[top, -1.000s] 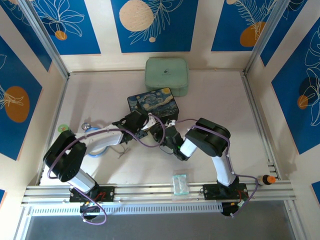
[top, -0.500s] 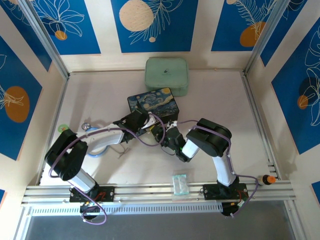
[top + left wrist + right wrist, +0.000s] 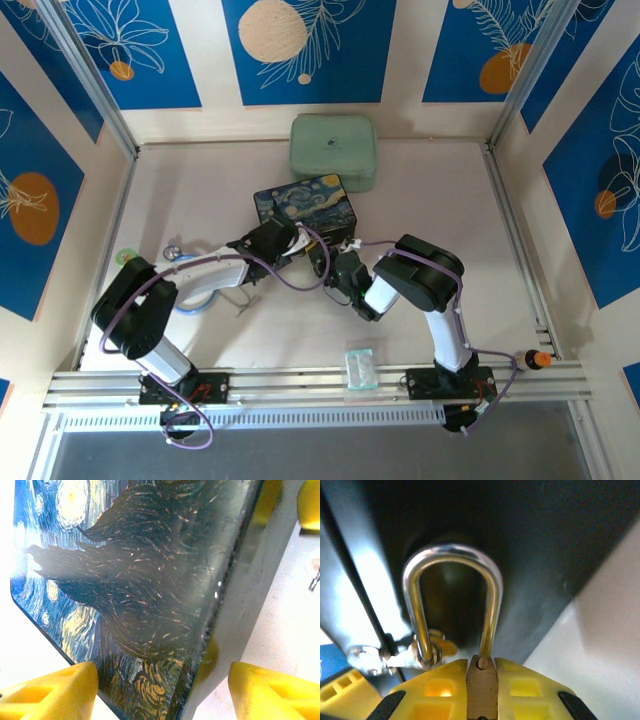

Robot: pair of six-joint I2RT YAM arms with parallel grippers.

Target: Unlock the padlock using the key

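Right tool (image 3: 481, 674) is closed on the padlock (image 3: 481, 692): the brass body is pinched between its yellow pads (image 3: 437, 690), and the shackle (image 3: 416, 605) stands up against the dark side of the box (image 3: 530, 540), its left leg passing through the clasp (image 3: 370, 656). Left tool (image 3: 160, 692) is partly closed, its fingers (image 3: 50, 690) either side of the box's painted lid corner. On the surface (image 3: 200, 180), both tools meet at the box's near side.
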